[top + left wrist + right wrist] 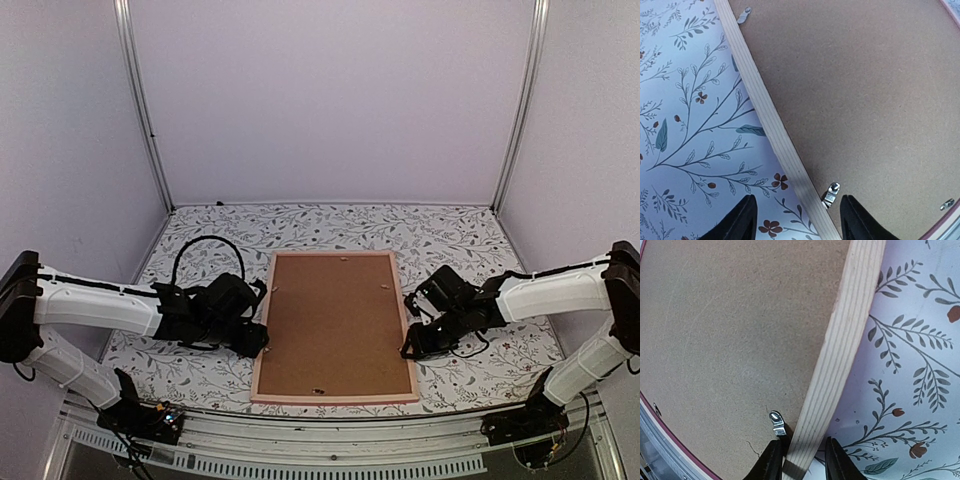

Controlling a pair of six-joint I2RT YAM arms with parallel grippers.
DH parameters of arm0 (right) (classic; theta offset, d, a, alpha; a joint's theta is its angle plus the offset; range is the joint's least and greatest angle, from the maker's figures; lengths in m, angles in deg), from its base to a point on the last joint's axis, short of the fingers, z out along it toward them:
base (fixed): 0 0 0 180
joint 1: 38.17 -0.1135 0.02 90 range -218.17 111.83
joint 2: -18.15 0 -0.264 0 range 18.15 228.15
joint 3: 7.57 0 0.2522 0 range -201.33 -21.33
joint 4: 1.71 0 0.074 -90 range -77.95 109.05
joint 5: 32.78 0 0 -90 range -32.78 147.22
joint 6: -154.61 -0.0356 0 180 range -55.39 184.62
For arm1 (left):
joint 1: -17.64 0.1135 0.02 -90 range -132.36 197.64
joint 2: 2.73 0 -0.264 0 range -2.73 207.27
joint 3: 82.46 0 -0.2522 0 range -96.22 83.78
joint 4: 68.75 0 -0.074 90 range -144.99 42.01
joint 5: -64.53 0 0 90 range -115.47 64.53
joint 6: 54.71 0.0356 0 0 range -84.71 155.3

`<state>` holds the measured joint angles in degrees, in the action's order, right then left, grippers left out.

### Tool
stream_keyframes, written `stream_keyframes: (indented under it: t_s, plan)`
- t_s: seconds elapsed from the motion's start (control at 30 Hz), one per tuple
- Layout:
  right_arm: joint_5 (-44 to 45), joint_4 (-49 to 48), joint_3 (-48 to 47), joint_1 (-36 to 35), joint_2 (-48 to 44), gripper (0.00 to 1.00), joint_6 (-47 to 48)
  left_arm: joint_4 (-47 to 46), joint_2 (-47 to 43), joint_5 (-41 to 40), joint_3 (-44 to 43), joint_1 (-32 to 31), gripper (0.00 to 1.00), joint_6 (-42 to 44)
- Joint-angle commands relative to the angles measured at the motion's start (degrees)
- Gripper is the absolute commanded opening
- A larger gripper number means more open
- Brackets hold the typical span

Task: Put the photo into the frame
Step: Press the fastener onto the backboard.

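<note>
While the frame (pixel 262 330) lies back-up in the middle of the floral table (pixel 450 240) — its brown backing board (pixel 335 320) filling it — both arms reach in from the sides. The left gripper (pixel 797 202) straddles the left rail toward its near end, jaws apart and clear of the wood, beside a metal tab (pixel 831 192). The right gripper (pixel 802 450) straddles the right rail, a finger on each side, not yet gripping it.

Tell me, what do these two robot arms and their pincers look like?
The left arm and right arm have smooth white shells with black joints and bases. The left gripper and right gripper are black, each with two tapered, pointed fingers. A thin black cable arcs above the left wrist.
</note>
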<state>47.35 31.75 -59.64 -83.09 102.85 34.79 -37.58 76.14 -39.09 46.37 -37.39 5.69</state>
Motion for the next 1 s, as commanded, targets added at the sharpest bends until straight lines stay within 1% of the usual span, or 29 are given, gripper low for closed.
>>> stream_keyframes:
  t_s: [0.0,0.17,0.3,0.5,0.53,0.63,0.7,0.77,0.97]
  plan:
    - [2.3,1.9,-0.3,0.8,2.4,0.30,-1.5,-0.4,-0.3,-0.6,0.3,-0.7,0.59,0.1]
    - [2.4,2.0,-0.7,1.1,2.5,0.27,-2.5,-0.3,-0.4,-0.8,0.4,-0.8,0.59,0.1]
    - [2.9,1.9,-1.3,1.7,0.9,0.24,-2.5,-0.4,-0.4,-0.9,0.7,-1.0,0.59,0.0]
    - [1.3,0.5,-2.2,2.9,-0.5,0.24,-2.3,-0.3,-0.3,-1.2,0.9,-1.2,0.59,-0.1]
    - [0.9,0.2,-2.3,3.0,-0.5,0.25,-2.3,-0.3,-0.3,-1.3,0.9,-1.2,0.59,-0.1]
    - [0.1,-0.6,-2.6,3.1,-0.6,0.39,-2.1,-0.4,-0.3,-1.4,1.1,-1.3,0.59,-0.1]
    - [-0.2,-1.0,-2.7,3.0,-1.0,0.46,-2.1,-0.3,-0.3,-1.5,1.1,-1.3,0.59,-0.1]
    - [-0.2,-1.2,-2.7,3.0,-1.4,0.49,-1.8,-0.4,-0.3,-1.5,1.2,-1.4,0.59,-0.1]
    - [-0.2,-0.7,-2.9,3.0,-0.6,0.50,-0.6,-0.6,-0.2,-1.6,1.1,-1.3,0.59,0.1]
